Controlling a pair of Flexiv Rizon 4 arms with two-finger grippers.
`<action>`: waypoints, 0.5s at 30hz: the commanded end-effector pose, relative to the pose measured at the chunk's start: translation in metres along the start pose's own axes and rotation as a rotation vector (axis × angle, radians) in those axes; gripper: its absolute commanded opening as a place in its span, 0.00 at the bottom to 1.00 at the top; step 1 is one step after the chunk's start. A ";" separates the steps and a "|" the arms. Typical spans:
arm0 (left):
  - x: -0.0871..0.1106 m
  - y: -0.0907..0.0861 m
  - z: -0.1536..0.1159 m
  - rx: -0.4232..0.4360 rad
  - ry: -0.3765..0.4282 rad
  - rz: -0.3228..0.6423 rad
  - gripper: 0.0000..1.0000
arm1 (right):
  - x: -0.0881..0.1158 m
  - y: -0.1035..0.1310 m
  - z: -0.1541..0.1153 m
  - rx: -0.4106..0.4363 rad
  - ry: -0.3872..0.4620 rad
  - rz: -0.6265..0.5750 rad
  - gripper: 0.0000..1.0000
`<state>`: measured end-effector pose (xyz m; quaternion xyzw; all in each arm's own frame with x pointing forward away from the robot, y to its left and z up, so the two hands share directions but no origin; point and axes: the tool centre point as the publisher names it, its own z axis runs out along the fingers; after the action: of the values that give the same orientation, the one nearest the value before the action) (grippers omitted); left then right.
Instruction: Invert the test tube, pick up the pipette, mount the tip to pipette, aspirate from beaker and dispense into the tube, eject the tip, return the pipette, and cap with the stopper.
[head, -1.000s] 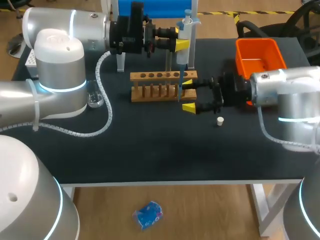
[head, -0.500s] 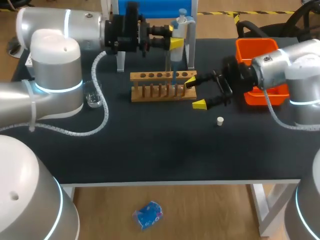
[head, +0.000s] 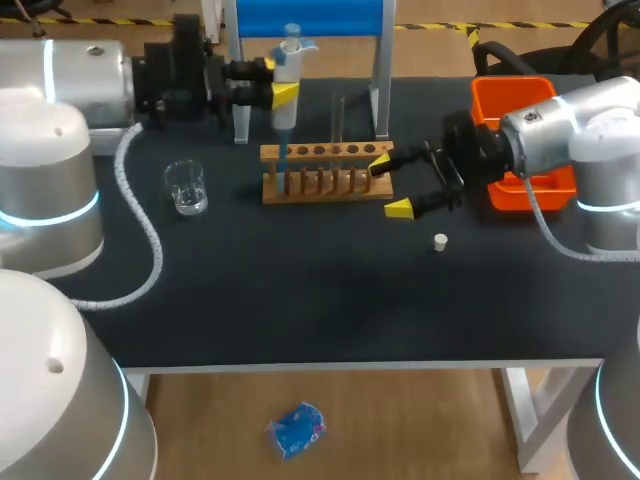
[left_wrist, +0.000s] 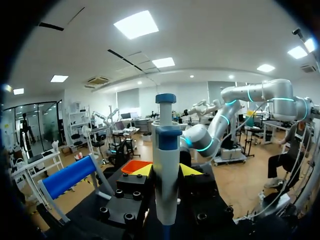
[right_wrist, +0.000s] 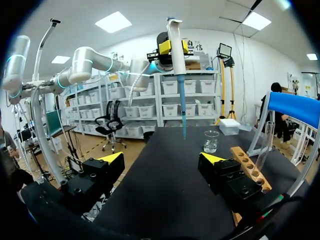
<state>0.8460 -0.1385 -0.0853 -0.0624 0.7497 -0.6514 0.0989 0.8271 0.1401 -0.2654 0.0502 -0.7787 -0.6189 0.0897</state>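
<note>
My left gripper (head: 272, 82) is shut on the white pipette (head: 286, 75), held upright above the left end of the wooden rack (head: 325, 172). Its blue tip (head: 285, 165) points down. In the left wrist view the pipette (left_wrist: 166, 170) stands between the yellow fingers (left_wrist: 144, 170). A clear test tube (head: 337, 120) stands upright in the rack. The glass beaker (head: 187, 188) sits left of the rack. My right gripper (head: 390, 186) is open just right of the rack, holding nothing. From the right wrist, the pipette (right_wrist: 176, 50), beaker (right_wrist: 211, 141) and tube (right_wrist: 267, 142) lie ahead. A small white stopper (head: 440, 241) lies on the table.
An orange bin (head: 520, 110) stands at the back right behind my right arm. A blue-topped stand (head: 305, 18) rises behind the rack. The left arm's white cable (head: 140, 250) loops over the table at the left. The table's front edge (head: 360, 365) is near.
My left arm has carried the pipette leftward from the rack's right end to its left end, toward the beaker. My right gripper drew back a little from the rack, then held still.
</note>
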 end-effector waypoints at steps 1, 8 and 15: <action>0.006 -0.001 -0.014 0.001 -0.008 0.001 0.00 | 0.000 0.001 -0.001 0.002 0.001 0.000 1.00; 0.006 -0.001 -0.014 0.001 -0.008 0.001 0.00 | 0.000 0.001 -0.001 0.002 0.001 0.000 1.00; -0.005 0.002 -0.028 0.012 -0.046 -0.021 0.00 | 0.000 0.001 -0.001 0.002 0.001 0.000 1.00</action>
<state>0.8420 -0.1221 -0.0844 -0.0770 0.7470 -0.6521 0.1045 0.8270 0.1403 -0.2652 0.0498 -0.7786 -0.6190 0.0896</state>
